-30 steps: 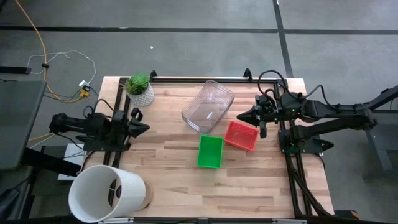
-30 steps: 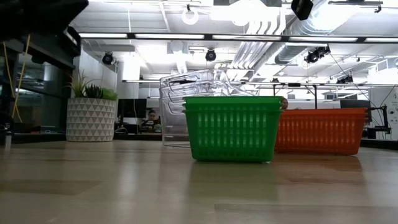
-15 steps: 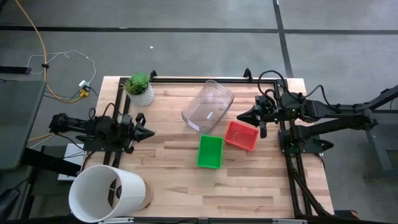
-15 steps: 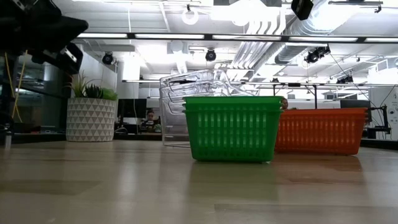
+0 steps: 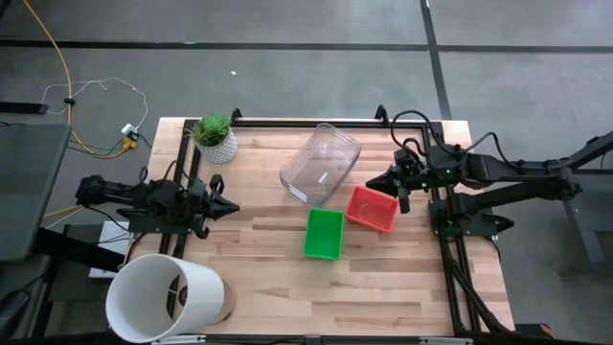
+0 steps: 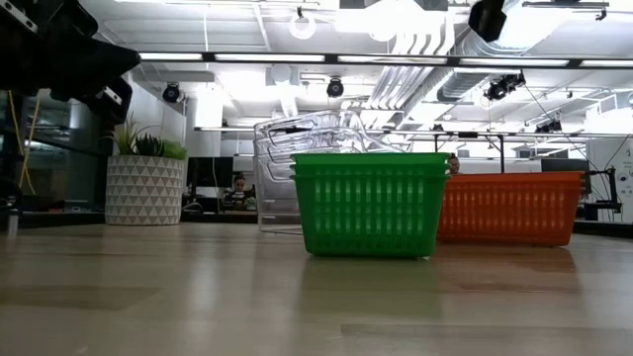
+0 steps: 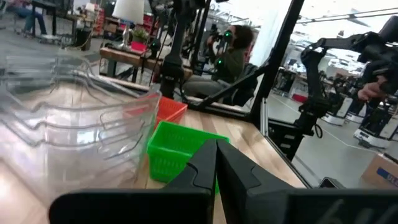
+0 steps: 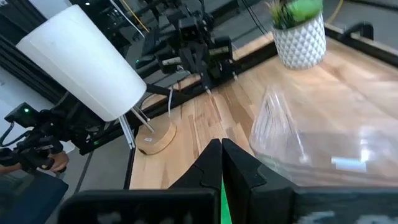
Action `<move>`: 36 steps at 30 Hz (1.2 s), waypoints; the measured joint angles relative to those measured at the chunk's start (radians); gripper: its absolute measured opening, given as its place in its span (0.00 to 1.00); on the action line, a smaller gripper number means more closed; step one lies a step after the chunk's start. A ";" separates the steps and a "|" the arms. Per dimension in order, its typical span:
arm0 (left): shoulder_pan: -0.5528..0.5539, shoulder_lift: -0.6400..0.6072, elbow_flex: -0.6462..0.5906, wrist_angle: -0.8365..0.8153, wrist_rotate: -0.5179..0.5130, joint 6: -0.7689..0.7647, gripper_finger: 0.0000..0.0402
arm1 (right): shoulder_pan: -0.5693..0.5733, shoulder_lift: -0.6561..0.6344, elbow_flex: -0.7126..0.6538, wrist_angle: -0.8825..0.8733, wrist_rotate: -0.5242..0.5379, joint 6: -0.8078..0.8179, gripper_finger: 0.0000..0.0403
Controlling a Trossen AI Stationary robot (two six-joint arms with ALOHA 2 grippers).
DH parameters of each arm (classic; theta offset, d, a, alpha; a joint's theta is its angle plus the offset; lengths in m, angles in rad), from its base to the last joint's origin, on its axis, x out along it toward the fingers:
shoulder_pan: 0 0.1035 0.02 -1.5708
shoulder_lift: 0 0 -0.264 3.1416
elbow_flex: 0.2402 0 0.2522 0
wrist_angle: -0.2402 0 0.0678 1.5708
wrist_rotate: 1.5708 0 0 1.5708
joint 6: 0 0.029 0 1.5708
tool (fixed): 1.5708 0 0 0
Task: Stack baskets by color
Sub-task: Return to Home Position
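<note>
Both pincers read narrow, fingers together and empty: left gripper [image 5: 231, 204] near the table [image 5: 287, 283] left edge, right gripper [image 5: 372, 179] close by the red basket [image 5: 372, 209], which sits just beside the green basket [image 5: 324, 234] mid-table; homing well probably means drawing the right arm straight back, clear of the red rim.
</note>
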 joint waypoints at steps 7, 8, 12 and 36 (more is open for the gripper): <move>0.096 0.000 0.000 -0.009 0.071 0.031 0.00 | 0.000 0.000 0.000 -0.004 -0.004 0.024 0.00; 0.111 0.000 0.000 -0.009 0.088 0.032 0.00 | 0.000 0.000 0.000 -0.003 -0.004 0.024 0.00; 0.162 0.001 0.000 -0.005 0.113 0.032 0.00 | 0.000 0.000 0.000 -0.002 -0.004 0.023 0.00; 0.190 0.043 0.001 -0.004 0.101 -0.130 0.00 | 0.000 -0.127 -0.026 -0.011 -0.005 -0.126 0.00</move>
